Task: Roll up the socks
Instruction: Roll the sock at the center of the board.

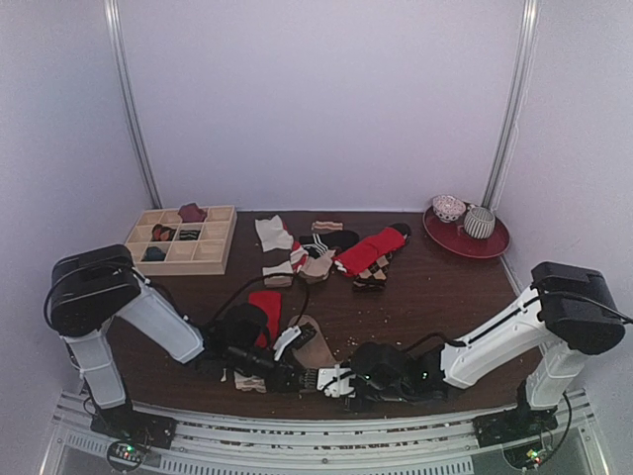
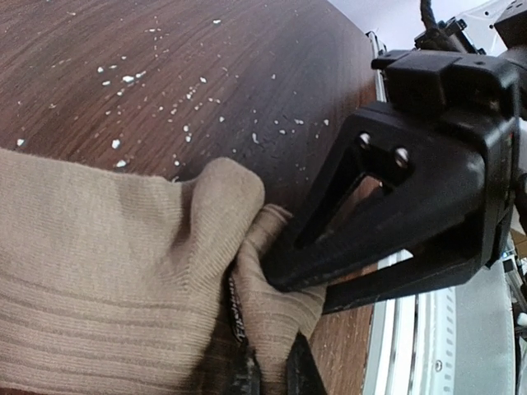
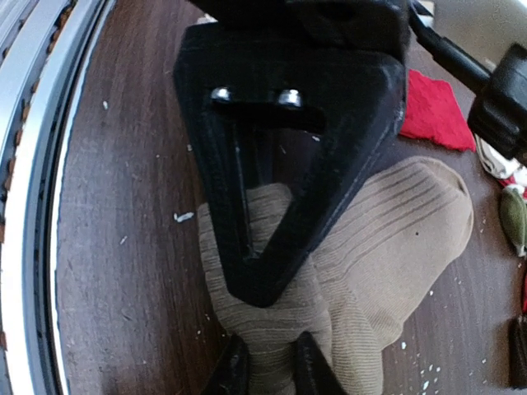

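The tan-brown sock (image 2: 99, 271) lies bunched near the table's front edge; it also shows in the top view (image 1: 313, 324) and the right wrist view (image 3: 395, 239). My left gripper (image 2: 274, 372) is shut on a fold of it. My right gripper (image 3: 268, 370) is shut on the same end from the other side. The two grippers meet tip to tip in the top view, the left gripper (image 1: 295, 374) and the right gripper (image 1: 332, 381). The red sock (image 1: 265, 307) lies flat just behind them, and a corner of it shows in the right wrist view (image 3: 432, 107).
A wooden compartment tray (image 1: 216, 255) holding rolled socks stands at the back left. A red plate (image 1: 495, 244) with a patterned bowl and a ribbed cup stands at the back right. A pile of other socks (image 1: 331, 247) lies mid-back. White crumbs (image 2: 123, 80) dot the table. The metal front rail (image 3: 33, 164) is close by.
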Robot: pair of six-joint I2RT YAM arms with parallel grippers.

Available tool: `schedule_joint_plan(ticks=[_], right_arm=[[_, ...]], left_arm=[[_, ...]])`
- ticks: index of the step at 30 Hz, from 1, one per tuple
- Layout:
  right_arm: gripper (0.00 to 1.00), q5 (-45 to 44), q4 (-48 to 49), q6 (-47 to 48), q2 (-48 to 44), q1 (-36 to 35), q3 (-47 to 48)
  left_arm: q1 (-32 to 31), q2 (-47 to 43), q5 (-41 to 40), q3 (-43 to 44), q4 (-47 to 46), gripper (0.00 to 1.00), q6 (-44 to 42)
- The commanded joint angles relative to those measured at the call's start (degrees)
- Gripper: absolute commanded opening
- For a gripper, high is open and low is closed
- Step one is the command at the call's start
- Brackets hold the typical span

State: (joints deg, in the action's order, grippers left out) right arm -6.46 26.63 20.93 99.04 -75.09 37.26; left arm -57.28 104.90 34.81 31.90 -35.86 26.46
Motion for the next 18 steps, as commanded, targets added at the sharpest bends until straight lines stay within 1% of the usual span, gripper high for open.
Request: schedule_joint_plan(ticks=[1, 3, 5, 8, 10, 13, 16, 18], right_arm=[[0.11, 0.07, -5.57, -5.90, 1.44, 2.03, 1.21], [0.09, 4.52, -7.53, -9.07, -0.22, 3.84, 1.01], [0.08, 11.54, -10.72, -12.68, -1.69, 6.37, 1.63], [0.08, 24.05, -15.82, -18.39, -1.65, 11.02, 4.80], [0.08, 30.03, -21.00, -21.30, 0.30, 13.14, 8.62], [0.08, 35.59, -31.43, -23.62, 5.14, 14.84, 16.38], [0.08, 37.28, -42.20, -23.92, 10.47, 15.53, 23.81], [0.08, 37.60, -45.97, -23.67, 12.77, 15.58, 26.50]], left_arm=[[-0.38, -0.49, -1.83, -0.48, 15.91, 0.17, -4.82], [-0.38, -4.84, -6.53, 0.18, 19.26, 0.27, -7.96], [-0.54, -10.74, -14.55, 0.25, 21.80, 0.37, -10.31], [-0.76, -20.91, -22.15, -1.42, 20.49, 0.47, -14.16], [-1.18, -27.93, -23.72, -2.69, 17.94, 0.49, -17.70], [-2.61, -32.96, -23.56, -5.84, 11.82, 0.50, -22.69], [-3.15, -31.83, -22.86, -6.97, 8.61, 0.50, -25.65], [-3.27, -28.71, -23.32, -6.47, 8.39, 0.51, -26.36]])
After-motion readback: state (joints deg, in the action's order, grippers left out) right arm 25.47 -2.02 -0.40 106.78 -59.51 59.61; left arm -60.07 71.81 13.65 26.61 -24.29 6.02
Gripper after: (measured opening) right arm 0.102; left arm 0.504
